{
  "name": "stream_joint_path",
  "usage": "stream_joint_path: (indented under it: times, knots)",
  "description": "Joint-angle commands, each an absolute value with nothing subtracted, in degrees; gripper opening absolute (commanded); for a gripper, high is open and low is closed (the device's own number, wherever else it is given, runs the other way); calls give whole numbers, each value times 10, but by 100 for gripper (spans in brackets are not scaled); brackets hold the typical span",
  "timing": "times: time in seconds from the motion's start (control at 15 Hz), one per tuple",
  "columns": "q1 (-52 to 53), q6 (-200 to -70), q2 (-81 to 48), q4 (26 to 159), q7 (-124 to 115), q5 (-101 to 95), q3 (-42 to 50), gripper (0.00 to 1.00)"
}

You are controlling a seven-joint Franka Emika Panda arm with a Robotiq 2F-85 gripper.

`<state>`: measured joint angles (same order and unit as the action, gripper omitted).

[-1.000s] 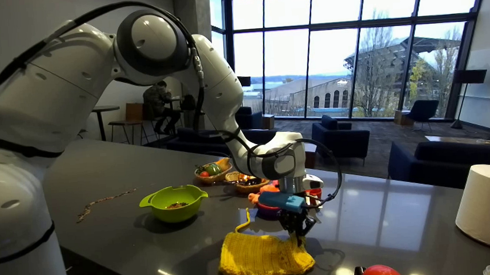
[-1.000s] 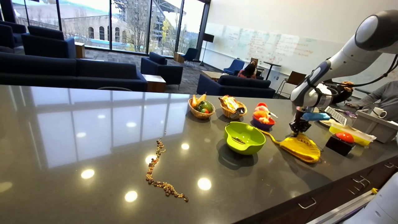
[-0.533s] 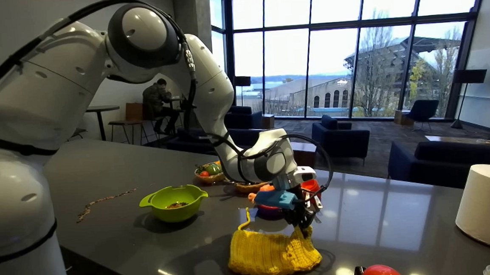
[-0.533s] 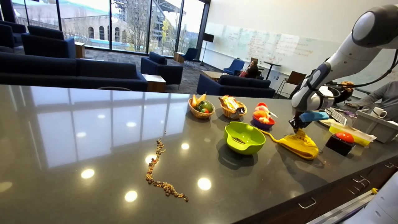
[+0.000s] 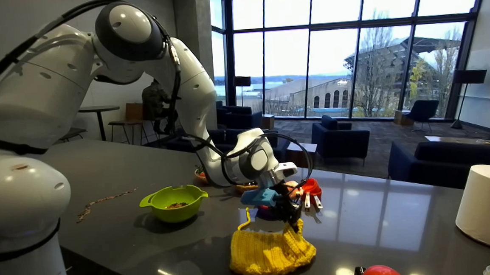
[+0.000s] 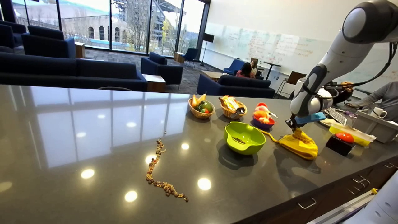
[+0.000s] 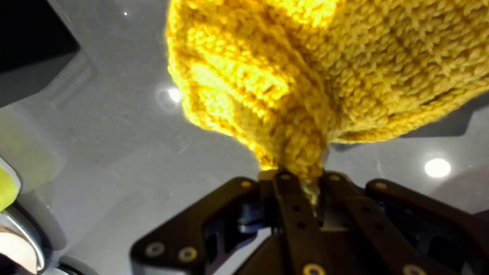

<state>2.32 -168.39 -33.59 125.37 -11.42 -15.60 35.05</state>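
I see tall, black-framed glass windows (image 5: 335, 51), dark blue boxy armchairs (image 5: 341, 139) on grey patterned carpet (image 6: 192, 76), and a white whiteboard (image 6: 270, 46) along a pale wall (image 6: 255, 14).

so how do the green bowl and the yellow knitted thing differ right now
The green bowl is smooth and stiff-looking; the yellow knitted piece is ribbed and creased. The bowl stands upright, apart from the hand; the knitted piece is pinched in it. The bowl has small bits in it; the knitted piece has a cord. Each is one bright color.
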Motion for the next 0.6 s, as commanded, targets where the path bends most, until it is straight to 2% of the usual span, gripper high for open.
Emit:
stream_joint_path:
  times: [0.0,0.53]
  knots:
    - [103,-1706,-296,1319,-150,-172,417,3]
    - [270,-1715,-245,1417,-173,-162,564,3]
